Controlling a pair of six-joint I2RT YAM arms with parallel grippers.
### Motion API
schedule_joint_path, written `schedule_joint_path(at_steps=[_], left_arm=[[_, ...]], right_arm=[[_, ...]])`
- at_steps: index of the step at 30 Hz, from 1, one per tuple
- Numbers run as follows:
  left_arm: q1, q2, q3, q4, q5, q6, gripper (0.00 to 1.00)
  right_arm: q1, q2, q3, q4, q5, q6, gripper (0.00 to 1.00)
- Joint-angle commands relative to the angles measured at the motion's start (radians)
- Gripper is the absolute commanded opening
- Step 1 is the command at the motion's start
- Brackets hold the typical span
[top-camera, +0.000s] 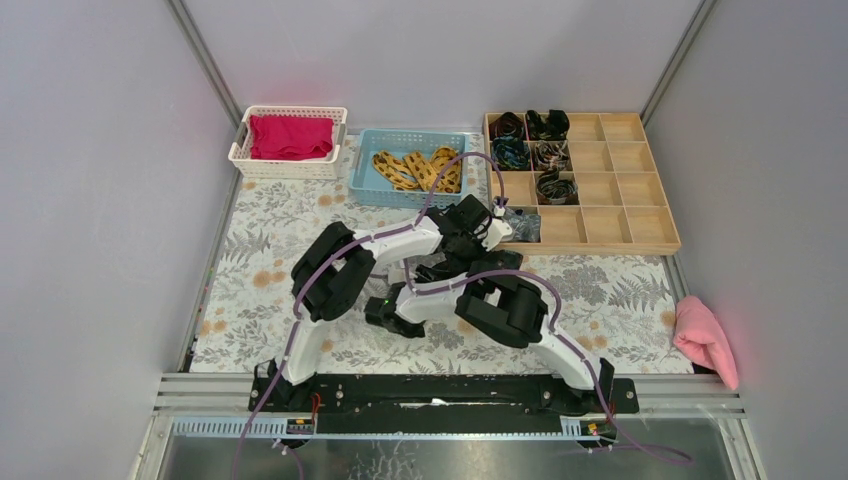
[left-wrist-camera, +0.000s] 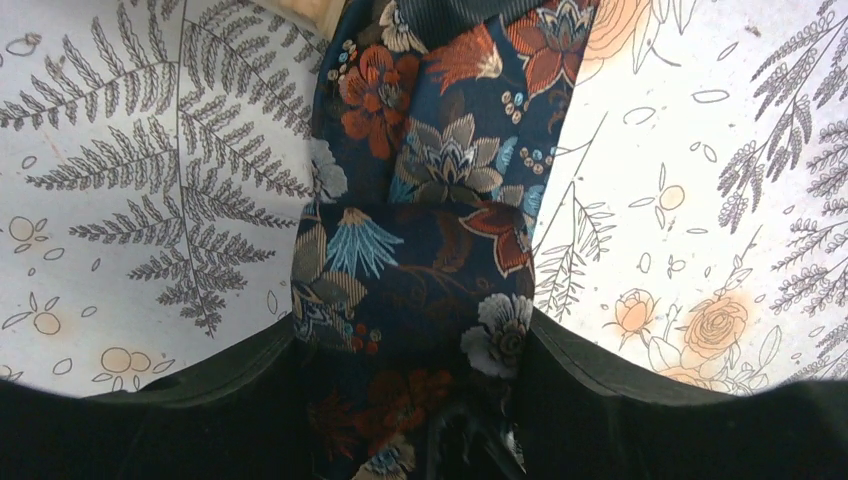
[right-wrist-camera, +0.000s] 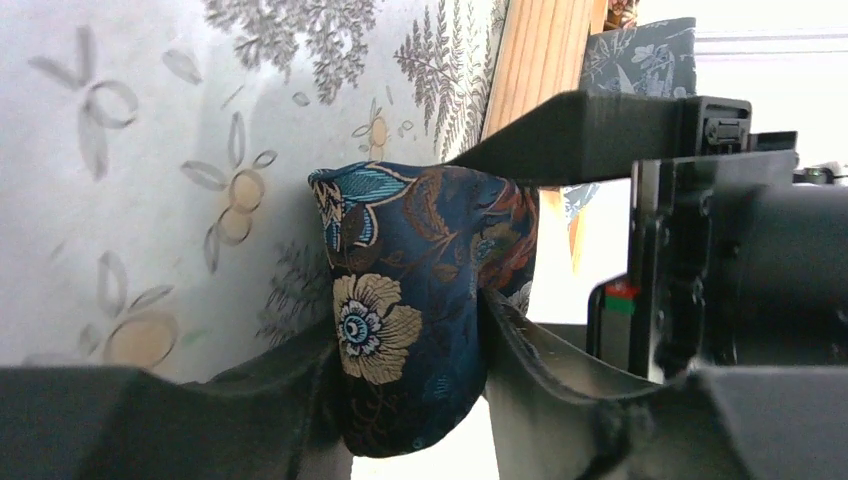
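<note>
Necktie (left-wrist-camera: 415, 270): folded navy floral brocade

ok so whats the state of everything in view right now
left gripper: shut on the floral tie
right gripper: shut on the floral tie's folded end
floral tie: folded over, pinched by both grippers
wooden tray: left compartments hold rolled ties, right ones empty
blue basket: holds yellow ties
white basket: holds red cloth
pink cloth: crumpled

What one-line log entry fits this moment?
left jaws: shut on floral tie | right jaws: shut on same tie | location: beside wooden organizer
</note>
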Motion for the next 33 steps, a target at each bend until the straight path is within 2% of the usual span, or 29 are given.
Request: schedule_joint_path(at_steps=[1,9,14,19,22,28,30,33], left_arm=[[0.011,0.057,-0.062,-0.102,0.029,0.008,0.67],[0.014,0.056,-0.053,-0.105,0.027,0.007,0.68],[0.027,0.009,-0.025,-0.059,-0.01,-0.04,0.78],[0.065,-0.05,0.096,-0.011,-0.039,-0.136,0.86],[0.1,-0.087,0.179,0.0,-0.007,-0.203,0.9],[0.169,-0.163,0.294,0.008,-0.08,-0.285,0.96],[0.197,-0.191,0.298,0.02,-0.149,-0.322,0.96],[0.221,-0.247,0.262,0.019,-0.339,-0.389,0.96]], right_arm=[[-0.076,-0.001,-0.028,0.024,-0.058,-0.004,0.46],[-0.096,-0.059,-0.081,0.14,-0.108,-0.068,0.22],[-0.095,-0.133,-0.128,0.235,-0.162,-0.106,0.13],[-0.093,-0.2,-0.159,0.259,-0.209,-0.107,0.11],[-0.093,-0.224,-0.17,0.279,-0.247,-0.112,0.11],[-0.078,-0.267,-0.186,0.311,-0.322,-0.098,0.1],[-0.076,-0.29,-0.197,0.332,-0.362,-0.091,0.1],[-0.075,-0.334,-0.219,0.378,-0.442,-0.081,0.1]])
